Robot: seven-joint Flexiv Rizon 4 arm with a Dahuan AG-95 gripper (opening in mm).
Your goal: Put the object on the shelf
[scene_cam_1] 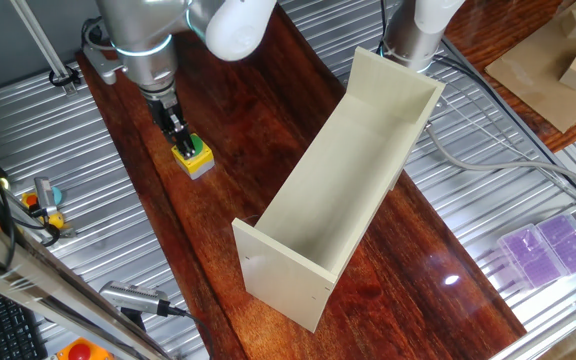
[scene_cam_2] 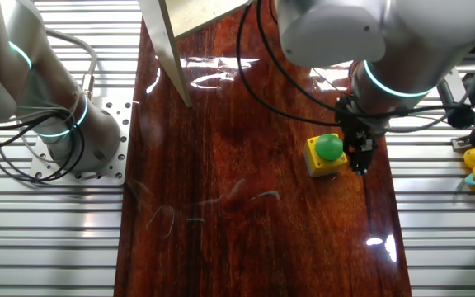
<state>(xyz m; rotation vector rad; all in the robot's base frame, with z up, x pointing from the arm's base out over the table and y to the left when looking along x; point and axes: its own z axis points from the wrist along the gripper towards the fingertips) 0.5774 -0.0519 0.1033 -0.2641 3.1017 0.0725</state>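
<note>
Yellow plastic with a domed green cap: the button box [scene_cam_1: 193, 157] looks rigid, light and hard-shelled, so I judge it will take a firm squeeze without giving. It sits upright on the dark wooden worktop [scene_cam_1: 268, 110], well apart from the shelf [scene_cam_1: 353, 180], on the side of the shelf where the arm stands. The shelf is a long cream trough lying across the worktop, open upward.

My tool [scene_cam_2: 359, 153] hovers a little higher than the box. In one fixed view its dark fingers come down at the box's far edge; in the other fixed view they sit just beside the box, on the side away from the shelf. I cannot tell how wide the fingers are parted, but they have hold of nothing.

The rounded cap looks slick, so I would avoid it and take the flat yellow side walls, low and square. Glossy plastic could slip if pinched at a corner.
</note>
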